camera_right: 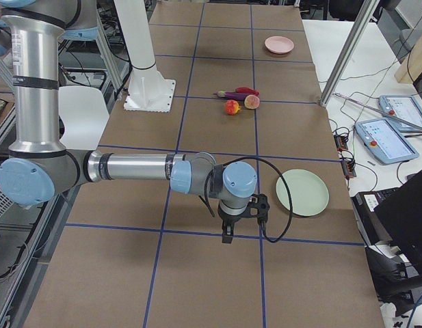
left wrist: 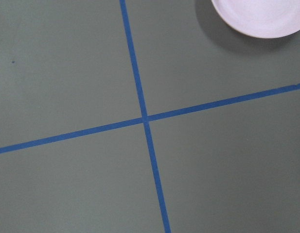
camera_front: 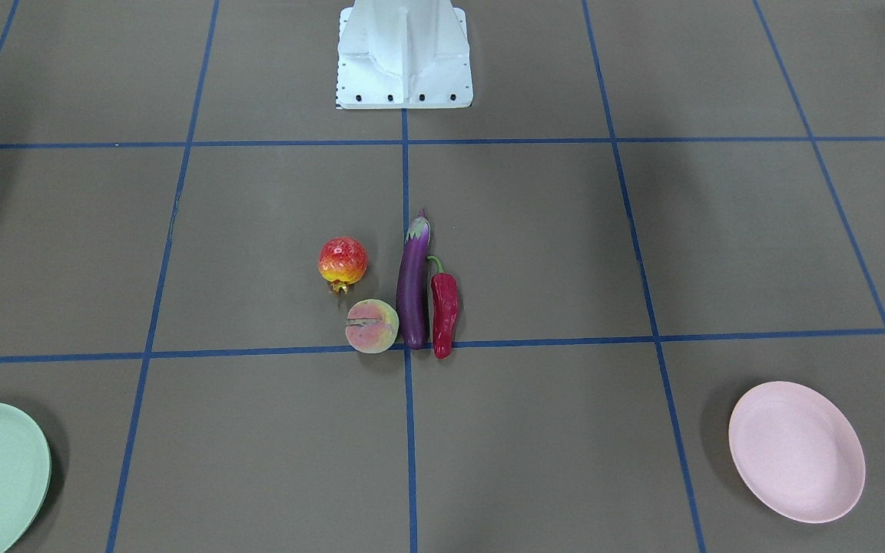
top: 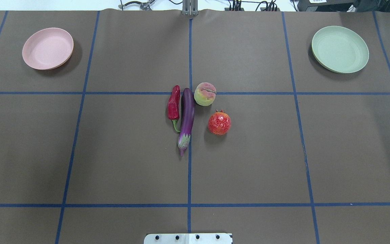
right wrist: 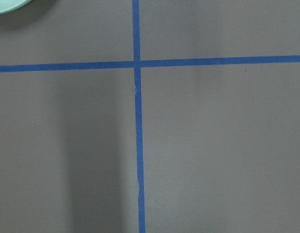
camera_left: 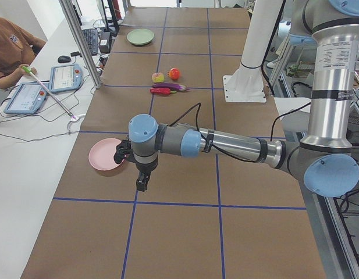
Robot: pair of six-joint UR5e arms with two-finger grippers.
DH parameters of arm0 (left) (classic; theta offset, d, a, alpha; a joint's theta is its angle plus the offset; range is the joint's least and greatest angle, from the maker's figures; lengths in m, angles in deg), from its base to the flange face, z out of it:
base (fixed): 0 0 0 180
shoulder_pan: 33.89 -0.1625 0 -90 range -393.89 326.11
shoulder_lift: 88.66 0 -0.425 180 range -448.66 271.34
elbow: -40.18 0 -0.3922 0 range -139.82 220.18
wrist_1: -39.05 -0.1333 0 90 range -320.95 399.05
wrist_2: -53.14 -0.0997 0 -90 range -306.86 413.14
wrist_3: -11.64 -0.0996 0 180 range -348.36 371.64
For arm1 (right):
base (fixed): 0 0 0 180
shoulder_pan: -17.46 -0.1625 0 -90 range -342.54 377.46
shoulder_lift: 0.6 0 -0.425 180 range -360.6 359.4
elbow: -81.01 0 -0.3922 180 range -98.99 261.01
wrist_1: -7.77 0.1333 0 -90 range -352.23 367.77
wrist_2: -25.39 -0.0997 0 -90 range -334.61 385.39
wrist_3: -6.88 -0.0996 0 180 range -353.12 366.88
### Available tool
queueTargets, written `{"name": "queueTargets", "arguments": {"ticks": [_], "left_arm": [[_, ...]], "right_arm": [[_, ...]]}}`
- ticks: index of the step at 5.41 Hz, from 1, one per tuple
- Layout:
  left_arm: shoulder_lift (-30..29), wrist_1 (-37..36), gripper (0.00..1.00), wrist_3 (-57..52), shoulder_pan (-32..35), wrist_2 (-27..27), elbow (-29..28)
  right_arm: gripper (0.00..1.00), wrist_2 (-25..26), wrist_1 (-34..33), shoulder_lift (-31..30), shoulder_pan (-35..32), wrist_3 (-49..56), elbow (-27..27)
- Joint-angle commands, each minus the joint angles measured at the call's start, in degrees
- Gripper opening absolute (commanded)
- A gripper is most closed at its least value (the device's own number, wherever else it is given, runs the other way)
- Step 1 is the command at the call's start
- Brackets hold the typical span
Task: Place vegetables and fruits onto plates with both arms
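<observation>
The purple eggplant (top: 187, 117) and the red chili pepper (top: 174, 103) lie side by side at the table's middle. The peach (top: 204, 94) and the pomegranate (top: 219, 123) sit just to their right. The pink plate (top: 47, 48) is at the far left and the mint green plate (top: 340, 49) at the far right; both hold nothing. My left gripper (camera_left: 142, 185) hangs over the table beside the pink plate (camera_left: 103, 157). My right gripper (camera_right: 228, 238) hangs beside the green plate (camera_right: 301, 192). Both show only in the side views, so I cannot tell whether they are open or shut.
The white base block (camera_front: 404, 54) stands at the robot's edge of the table. Blue tape lines (top: 189, 169) divide the brown tabletop into squares. An operator (camera_left: 10, 49) sits beside tablets on the white bench along the far side.
</observation>
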Motion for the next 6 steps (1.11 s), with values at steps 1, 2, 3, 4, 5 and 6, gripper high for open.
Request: {"name": "queueTargets", "arguments": {"ticks": [1,2,3,4,5,6], "left_arm": [[-2.91,0.24,1.0,5.46,-4.18,1.51,2.35],[-5.63,0.33,1.0,10.47,-6.65,1.52,3.23],[-7.31,0.15,1.0,10.95,-11.12,1.52,3.93],[-8.8,0.15,1.0,14.18,-15.77,0.91,3.76],[-13.95,0.15,1.0,25.7,-19.65,0.82,3.76],[-18.96,0.15,1.0,37.56,-23.86,0.73,3.68]], "right_arm": [[1.0,-0.46,0.0,0.56,0.0,0.01,-0.67],[1.0,-0.55,0.0,0.57,0.0,0.01,-0.84],[1.0,-0.47,0.09,0.65,0.09,0.18,-2.93],[1.0,-0.12,0.0,2.13,0.09,0.27,-3.3],[1.0,-1.68,-0.09,1.8,0.43,0.1,-2.17],[1.0,-2.04,0.0,2.23,0.7,0.1,-1.55]]}}
